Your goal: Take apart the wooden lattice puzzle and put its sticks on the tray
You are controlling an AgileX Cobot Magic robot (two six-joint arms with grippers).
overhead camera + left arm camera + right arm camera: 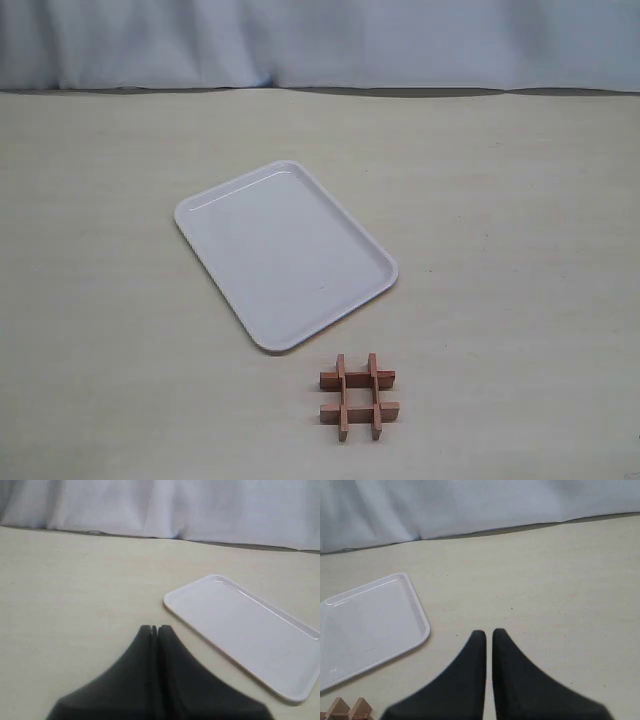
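Observation:
The wooden lattice puzzle (358,380) lies whole on the table, a reddish-brown "#" of two sticks crossing two, just in front of the near right corner of the tray (285,255). The white tray lies at an angle in the middle of the table with nothing on it. Neither gripper shows in the exterior view. In the left wrist view my left gripper (154,628) is shut and holds nothing, with the tray (245,630) off to one side. My right gripper (489,632) is shut with a thin slit between its fingers and holds nothing. A corner of the puzzle (350,710) peeks in beside the tray (365,625).
The pale table (520,200) runs back to a white cloth backdrop (320,40) along its far edge. Bare tabletop lies left and right of the tray.

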